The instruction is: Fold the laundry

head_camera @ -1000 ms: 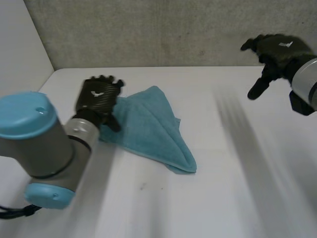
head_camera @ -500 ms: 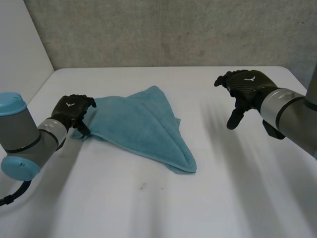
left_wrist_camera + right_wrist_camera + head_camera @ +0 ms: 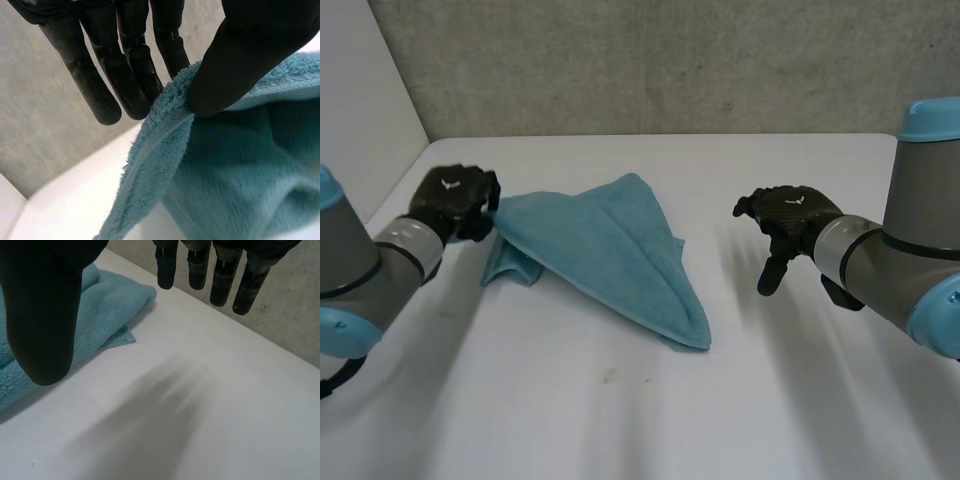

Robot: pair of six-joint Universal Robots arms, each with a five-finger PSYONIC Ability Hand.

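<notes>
At the left of the head view the robot's left arm reaches in from the near edge of the white table [image 3: 650, 420], its grey forearm angled toward the back wall [image 3: 670, 60], and the left hand [image 3: 455, 200] sits at the left tip of the teal towel [image 3: 610, 255]. The left wrist view shows the grasp closely: the thumb [image 3: 250, 50] presses the towel's hemmed edge against the straight fingers [image 3: 125, 75], so the cloth is pinched between them at a corner. That corner is held up off the table, and below it a loose fold of the cloth hangs down to the tabletop. From there the towel spreads rightward as a rough triangle, one point toward the back wall and a long, doubled point lying flat toward the front, near the middle of the table. Bare table separates the towel from the right hand [image 3: 788, 215], which is well apart from the cloth and holds nothing. The right arm comes in from the right side with its forearm nearly level, the hand hovering palm-down above the table. In the right wrist view its fingers [image 3: 220, 275] are straight and slightly spread, the thumb stands wide of them, and the towel lies on the thumb's side of the hand
</notes>
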